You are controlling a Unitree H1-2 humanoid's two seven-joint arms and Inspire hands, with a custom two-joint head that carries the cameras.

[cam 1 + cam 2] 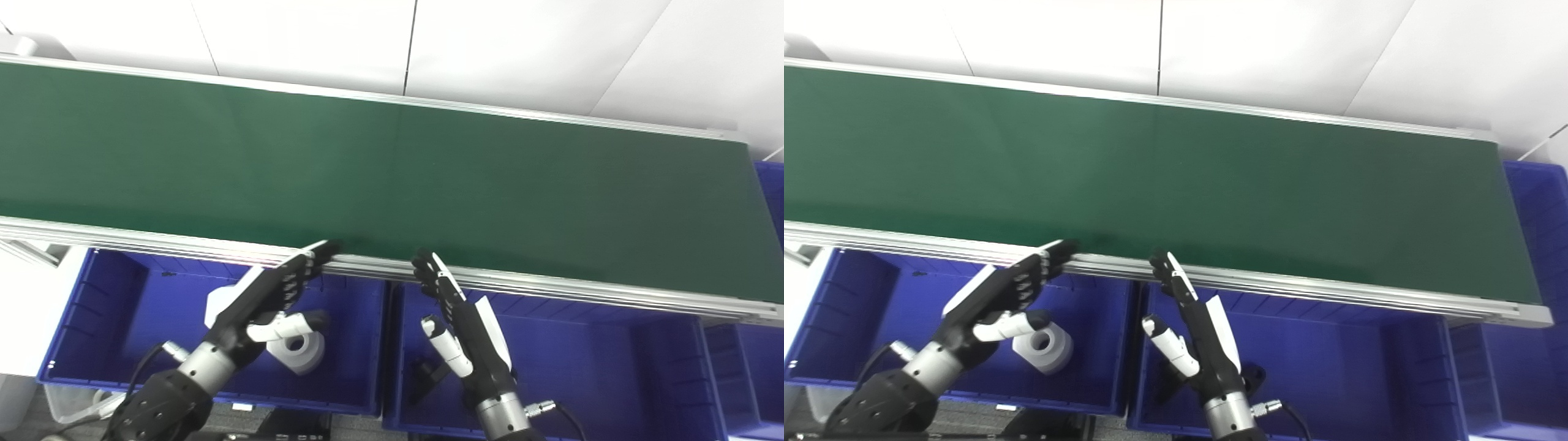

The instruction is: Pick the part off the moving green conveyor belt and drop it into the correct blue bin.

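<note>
The green conveyor belt [392, 177] runs across the view with no part on it. My left hand [269, 297] is open and empty, fingers stretched toward the belt's near rail, above the left blue bin [92, 306]. A white cylindrical part [300, 350] with a centre hole lies in that bin, just below the hand's thumb. My right hand [459, 318] is open and empty, fingers pointing up at the rail, above the middle blue bin [582, 367]. A small black part [429, 373] lies in that bin, partly hidden by the right hand.
The belt's aluminium rail [551, 288] runs along the near edge above the bins. A third blue bin [744, 373] stands at the right, and another blue bin [773, 190] beyond the belt's right end. A white wall [392, 37] is behind the belt.
</note>
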